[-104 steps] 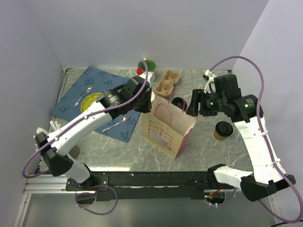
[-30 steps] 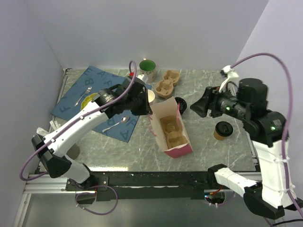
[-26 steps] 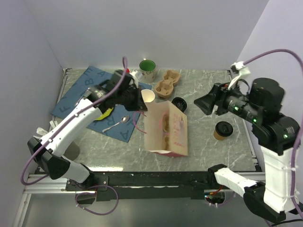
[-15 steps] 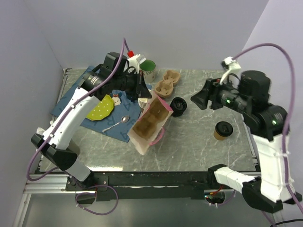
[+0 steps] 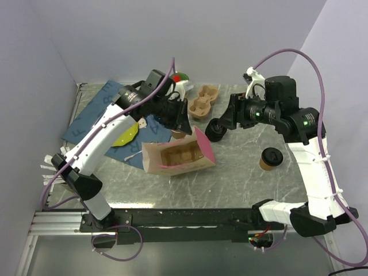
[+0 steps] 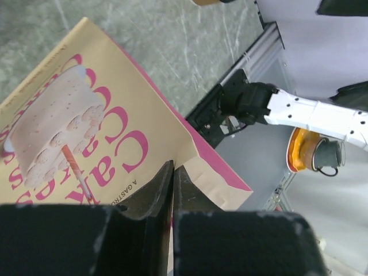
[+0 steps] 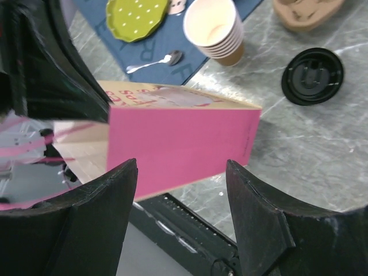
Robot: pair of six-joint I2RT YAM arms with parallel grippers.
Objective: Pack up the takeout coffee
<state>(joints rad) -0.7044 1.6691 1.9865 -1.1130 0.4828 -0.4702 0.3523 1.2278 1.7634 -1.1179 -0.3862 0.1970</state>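
Near edge: black rail [image 5: 190,218] carrying both arm bases. Beyond it, a grey marbled table [image 5: 241,184].

Bag [image 5: 202,152]: kraft paper with pink side panels and pink lettering. It is tipped on its side near the table's middle, mouth toward the overhead camera. A pulp tray [image 5: 179,156] is visible inside. Cannot tell whether the bag's lower edge rests on the table.

Left pincer [image 6: 172,179]: jaws almost together, pinching the bag's upper rim.

Right pincer [image 7: 179,167]: jaws wide apart, nothing between them. It hangs above the table just right of the bag, with the bag's pink side below it in the wrist view.

Coffee [image 5: 270,158]: brown cup with black lid, upright on the table at right. It sits well apart from the bag and clear of both pincers.

Stack of black lids [image 7: 312,76]: on the table beyond the bag, under the right pincer in the overhead view.

Stack of cups [image 7: 214,30]: upright at the corner of a blue mat [image 5: 92,112], near the loose lids.

On the mat: a green dotted plate [image 5: 124,133] and a spoon [image 7: 154,63].

Farther back: a second pulp carrier [image 5: 201,101] on bare table. Beside it is a mug [image 5: 181,81] with a green inside, partly hidden by the left arm.

Room: plain pale walls [image 5: 230,40] close off the left, back and right sides.
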